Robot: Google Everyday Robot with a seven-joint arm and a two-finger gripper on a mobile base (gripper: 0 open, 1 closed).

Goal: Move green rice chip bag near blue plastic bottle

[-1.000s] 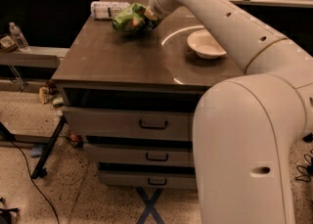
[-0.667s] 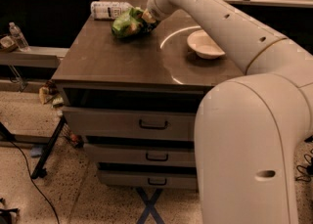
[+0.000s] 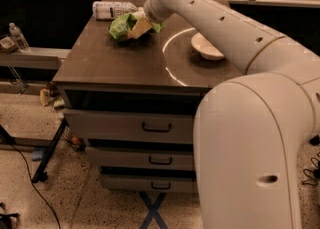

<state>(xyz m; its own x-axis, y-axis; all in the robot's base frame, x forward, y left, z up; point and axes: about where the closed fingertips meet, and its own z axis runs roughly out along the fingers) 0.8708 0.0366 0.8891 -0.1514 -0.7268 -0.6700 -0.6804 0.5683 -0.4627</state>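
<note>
The green rice chip bag [image 3: 121, 26] is at the back of the dark table top [image 3: 125, 63], just in front of the blue plastic bottle [image 3: 113, 9]. The bottle lies on its side along the back edge, its white label showing. My gripper [image 3: 140, 28] reaches in from the right and is open at the bag's right side, its tan fingers [image 3: 142, 25] against the green foil. The bag's right end is partly hidden behind the gripper.
A white bowl [image 3: 206, 47] sits on the table to the right of the bag. My arm [image 3: 220, 28] spans the right side of the view. Drawers [image 3: 157, 127] are below the table top. A small clear water bottle [image 3: 18, 37] stands on a side shelf at the left.
The gripper and the bag have shifted slightly left and toward the front, staying close to the lying bottle. The bowl and the bottle have not moved.
</note>
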